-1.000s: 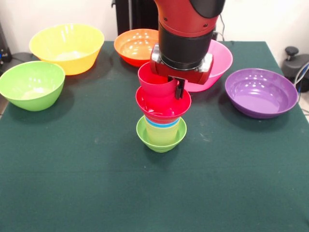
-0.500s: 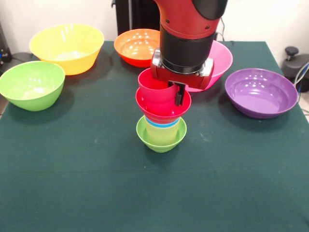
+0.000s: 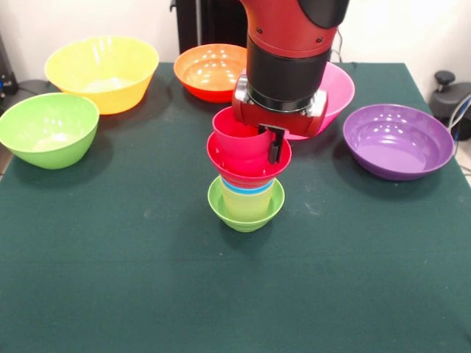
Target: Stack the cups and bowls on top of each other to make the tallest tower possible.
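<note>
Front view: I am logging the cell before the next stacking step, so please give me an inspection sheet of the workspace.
Surface: dark green cloth table, flat, no spills seen.
Job's things: tower stands mid-table on the small lime-green bowl; pale yellow and blue cups nested in it, small red bowl above, red cup on top. Loose bowls: yellow, green, orange, pink, purple.
Clutter: nothing seen.
Grippers: gripper at the red cup's rim, one finger outside its wall; it clamps the cup.
Cables: thin cables at the right edge beside the table.
Surroundings: pale wall, dark equipment off both sides.
</note>
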